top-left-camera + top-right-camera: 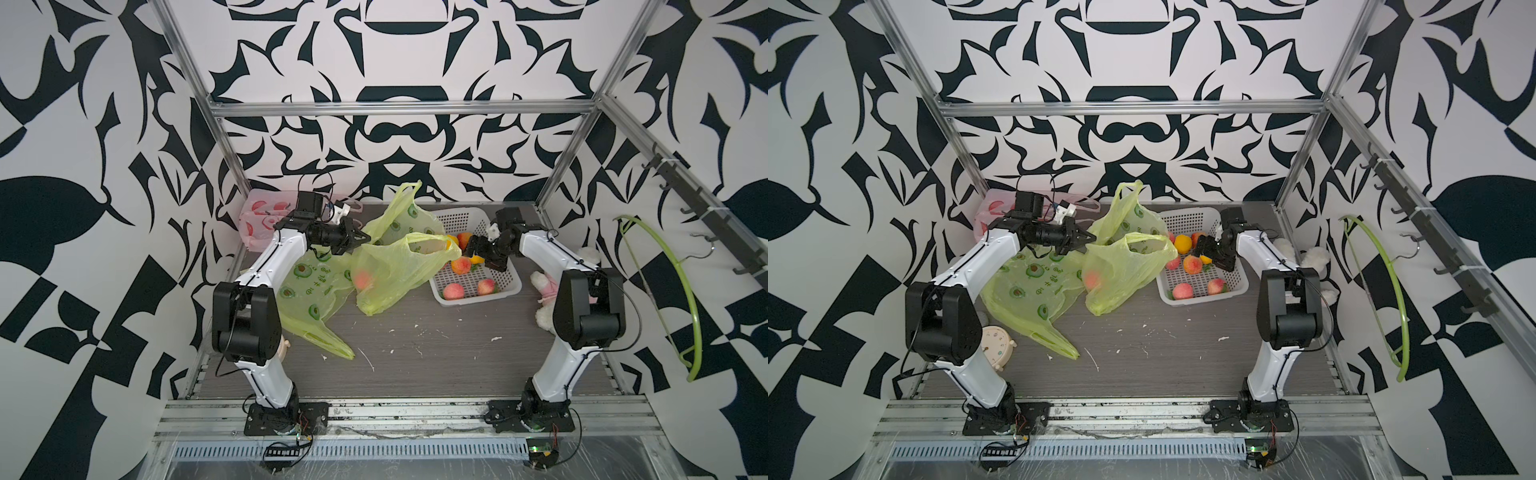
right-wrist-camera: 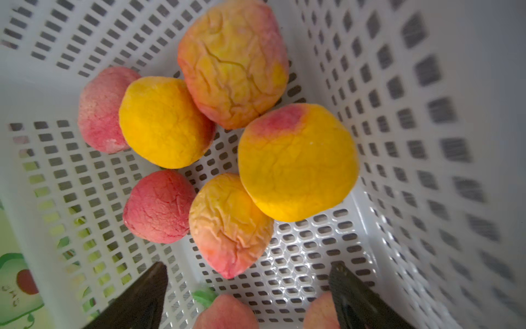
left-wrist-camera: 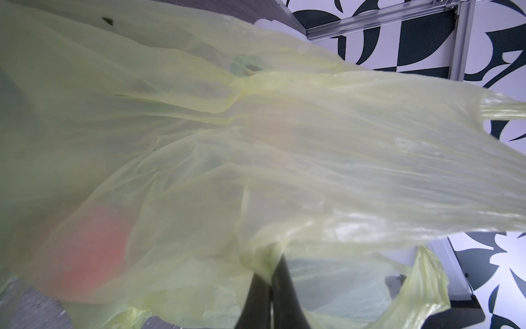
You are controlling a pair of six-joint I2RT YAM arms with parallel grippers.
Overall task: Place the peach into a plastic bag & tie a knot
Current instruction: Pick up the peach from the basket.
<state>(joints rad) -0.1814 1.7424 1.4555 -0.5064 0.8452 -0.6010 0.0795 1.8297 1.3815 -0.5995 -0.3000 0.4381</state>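
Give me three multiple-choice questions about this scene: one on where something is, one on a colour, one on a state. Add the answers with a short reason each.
1. The right hand hangs above:
A. a red bucket
B. the white basket
C. a blue tray

2. The bag gripped by the left hand is:
A. yellow-green
B. pink
C. black

3. The right hand's jaws are:
A. shut on fruit
B. shut on the bag
C. open and empty

Answers:
1 B: its wrist view looks into the perforated basket.
2 A: both top views show pale yellow-green plastic, with a peach inside.
3 C: in the wrist view its fingers stand wide apart with nothing gripped between them.
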